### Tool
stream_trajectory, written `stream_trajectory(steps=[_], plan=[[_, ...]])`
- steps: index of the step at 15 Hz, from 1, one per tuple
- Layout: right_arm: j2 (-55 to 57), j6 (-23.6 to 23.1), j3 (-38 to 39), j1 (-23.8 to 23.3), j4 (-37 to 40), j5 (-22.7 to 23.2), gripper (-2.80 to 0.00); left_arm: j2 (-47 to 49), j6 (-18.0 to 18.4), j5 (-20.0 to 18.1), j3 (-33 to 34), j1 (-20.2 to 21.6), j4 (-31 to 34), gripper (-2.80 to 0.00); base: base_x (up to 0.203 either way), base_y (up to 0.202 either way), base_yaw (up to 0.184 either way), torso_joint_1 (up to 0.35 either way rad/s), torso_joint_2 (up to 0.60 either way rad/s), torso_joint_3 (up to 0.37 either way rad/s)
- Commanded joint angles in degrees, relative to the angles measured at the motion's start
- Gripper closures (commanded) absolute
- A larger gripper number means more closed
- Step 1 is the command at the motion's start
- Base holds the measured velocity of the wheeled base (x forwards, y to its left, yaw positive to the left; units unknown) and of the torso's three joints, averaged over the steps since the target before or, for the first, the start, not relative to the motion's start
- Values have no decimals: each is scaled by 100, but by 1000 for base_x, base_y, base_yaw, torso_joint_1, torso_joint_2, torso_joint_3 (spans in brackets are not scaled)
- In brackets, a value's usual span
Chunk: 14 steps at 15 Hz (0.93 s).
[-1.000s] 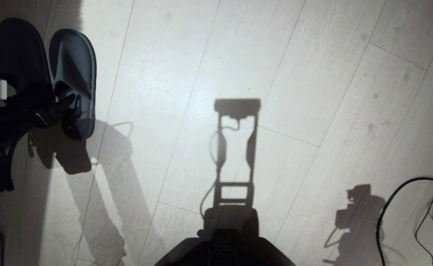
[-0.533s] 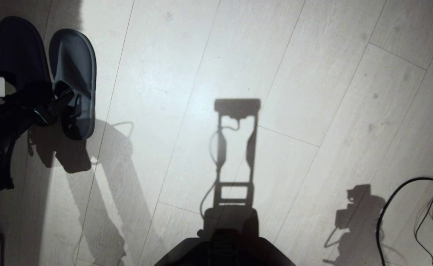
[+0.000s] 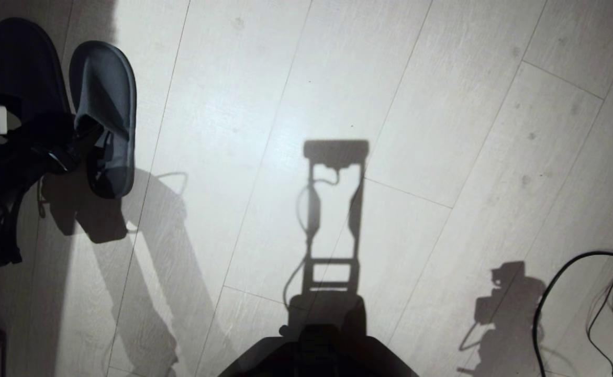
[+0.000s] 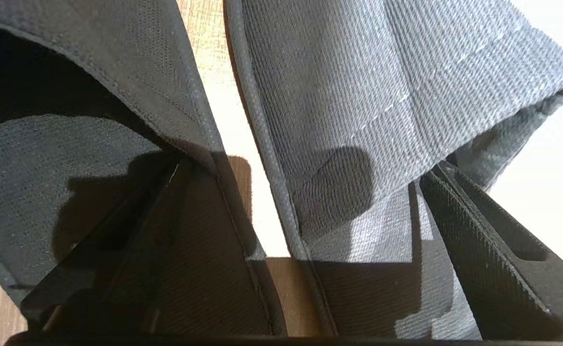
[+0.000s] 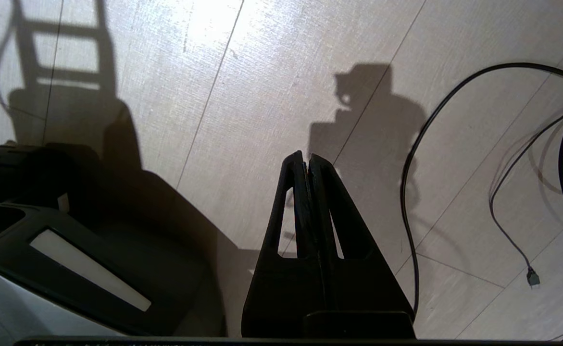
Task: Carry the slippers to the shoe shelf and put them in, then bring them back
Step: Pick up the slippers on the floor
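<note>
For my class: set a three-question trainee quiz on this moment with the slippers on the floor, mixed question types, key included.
1. True or false: the slippers lie side by side on the floor.
2. The left tool is: A) shut on one slipper B) open, one finger in each slipper C) out of sight.
3. Fill in: the right tool is ___, holding nothing, near black cables.

Key: 1 true; 2 B; 3 shut.
</note>
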Motion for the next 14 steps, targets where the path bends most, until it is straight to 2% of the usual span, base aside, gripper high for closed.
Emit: stream_trajectory(steps=[1,4,14], plan=[[-2,-3,1,-2,0,4,0,118,6,-14,-67,3,-37,-280,0,0,0,0,0,0],[-2,-3,1,-2,0,4,0,224,6,-5,-268,12,-37,-280,0,0,0,0,0,0],[-2,-3,1,5,0,4,0,294,22,22,-185,29,-37,-280,0,0,0,0,0,0]])
